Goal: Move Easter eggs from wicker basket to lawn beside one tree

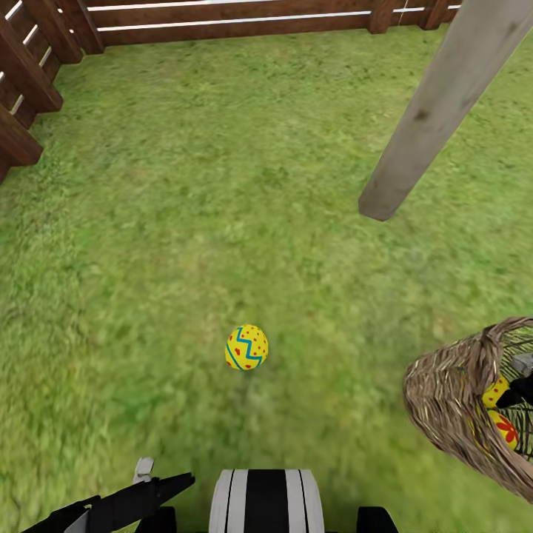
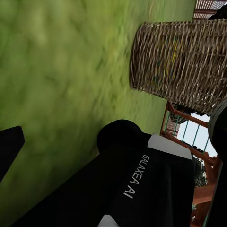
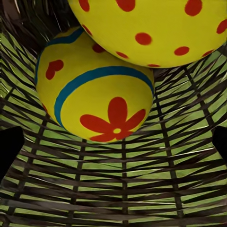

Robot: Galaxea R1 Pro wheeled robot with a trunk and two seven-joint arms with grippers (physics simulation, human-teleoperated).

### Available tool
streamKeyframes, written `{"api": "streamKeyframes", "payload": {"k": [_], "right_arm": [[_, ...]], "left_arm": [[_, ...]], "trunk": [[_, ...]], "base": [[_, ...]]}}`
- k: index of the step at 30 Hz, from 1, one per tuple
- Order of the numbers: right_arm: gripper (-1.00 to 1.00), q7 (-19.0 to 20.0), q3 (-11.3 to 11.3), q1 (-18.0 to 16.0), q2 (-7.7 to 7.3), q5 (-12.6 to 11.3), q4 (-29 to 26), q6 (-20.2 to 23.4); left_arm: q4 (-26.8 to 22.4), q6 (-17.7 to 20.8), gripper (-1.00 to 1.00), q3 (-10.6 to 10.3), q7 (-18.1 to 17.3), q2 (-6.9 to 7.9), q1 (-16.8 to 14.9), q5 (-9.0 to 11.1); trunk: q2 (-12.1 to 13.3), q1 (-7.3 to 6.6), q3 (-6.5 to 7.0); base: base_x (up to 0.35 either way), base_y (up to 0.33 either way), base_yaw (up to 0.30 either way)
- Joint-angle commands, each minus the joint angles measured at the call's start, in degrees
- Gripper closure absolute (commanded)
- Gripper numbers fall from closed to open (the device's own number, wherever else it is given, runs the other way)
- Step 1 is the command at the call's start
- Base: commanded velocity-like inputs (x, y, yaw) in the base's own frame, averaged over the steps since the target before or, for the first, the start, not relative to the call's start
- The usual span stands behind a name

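- While your head camera looks down over the lawn (image 1: 185, 222), one Easter egg (image 1: 246, 347) lies alone on the grass, near the robot and a little left of the middle, yellow with blue zigzag bands and red spots.
- That egg sits well apart from the wooden post (image 1: 437, 111), which slants in pale grey-brown from the far right and meets the grass on the right side.
- At the near right edge you see the wicker basket (image 1: 451, 392) standing upright, its mouth turned up, with yellow and red shell showing through the weave.
- Your right tool (image 1: 518, 392) reaches into that mouth as a dark shape; whether anything is between its fingers you cannot tell from this view.
- From the right wrist camera, two more eggs lie inside: a flower-marked egg (image 3: 94, 90) with a blue band rests against the woven wall, and a spotted egg (image 3: 156, 28) lies partly over it, nearer the camera.
- The right tool's dark fingertips (image 3: 9, 146) stand spread at both edges of that picture, closing on nothing, with bare wicker wall (image 3: 123, 189) between them.
- Your left tool (image 1: 141, 492) hangs low at the near left; you cannot tell whether it is spread or pressed together.
- A brown slatted fence (image 1: 237, 18) runs along the far side and turns down the left.
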Motion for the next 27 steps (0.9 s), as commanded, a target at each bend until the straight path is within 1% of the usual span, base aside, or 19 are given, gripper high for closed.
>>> {"api": "streamKeyframes", "payload": {"k": [1, 8, 13, 21, 27], "right_arm": [[-1.00, 0.13, 0.49, -0.04, 0.02, -0.59, -0.01, 0.40], [-1.00, -0.09, 0.48, 0.10, 1.67, -0.59, 0.31, 0.43], [-1.00, -0.40, 0.48, 0.13, 2.51, -0.63, 0.33, 0.48], [-1.00, -0.73, 0.48, 0.14, 2.95, -0.72, 0.37, 0.47], [-1.00, -0.79, 0.35, 0.21, 2.92, -0.80, 0.45, -0.27]], "left_arm": [[-0.04, 0.19, -1.00, -0.48, -0.13, 0.03, -0.02, 0.48], [-0.04, 0.15, -1.00, -0.48, -0.17, 0.08, -0.02, 0.47], [-0.03, 0.15, -1.00, -0.48, -0.17, 0.12, -0.02, 0.48], [-0.04, 0.15, -1.00, -0.48, -0.15, 0.12, -0.02, 0.48], [-0.04, 0.15, -1.00, -0.48, -0.18, 0.12, -0.02, 0.46]], "trunk": [[-0.01, -0.01, -0.03], [-0.01, -0.01, -0.03], [-0.01, -0.01, -0.03], [-0.01, -0.01, -0.03], [-0.09, 0.15, -1.36]], "base": [[0.000, 0.000, 0.000], [0.000, 0.000, 0.000], [0.000, 0.000, 0.000], [0.000, 0.000, 0.000], [0.000, 0.000, 0.000]]}}
